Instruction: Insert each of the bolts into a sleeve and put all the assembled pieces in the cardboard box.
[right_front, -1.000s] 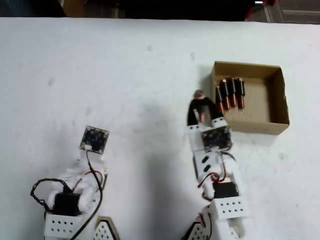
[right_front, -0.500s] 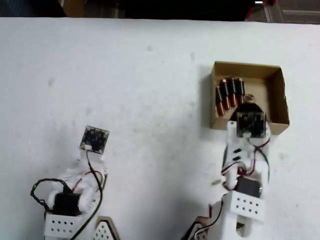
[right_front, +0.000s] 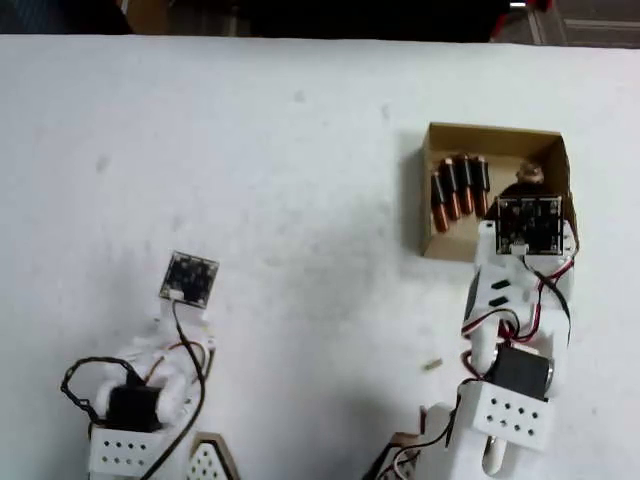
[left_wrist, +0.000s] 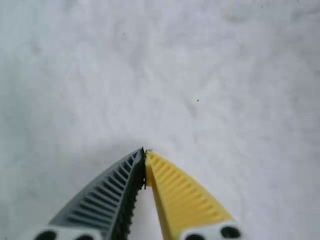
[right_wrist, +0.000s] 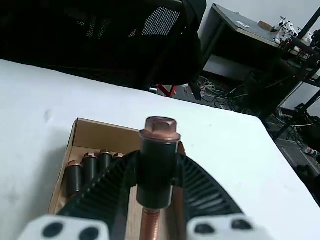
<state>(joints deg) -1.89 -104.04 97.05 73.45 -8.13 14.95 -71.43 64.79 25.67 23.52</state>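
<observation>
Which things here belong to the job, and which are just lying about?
Job: box, four assembled pieces in it, fifth piece in right gripper.
Lying about: small bit on table; left gripper, shut, holding nothing.

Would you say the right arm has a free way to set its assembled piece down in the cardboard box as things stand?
Probably yes. The right gripper holds the piece over the cardboard box, above its right part, where the visible floor is bare; the four pieces inside lie along its left side.
</observation>
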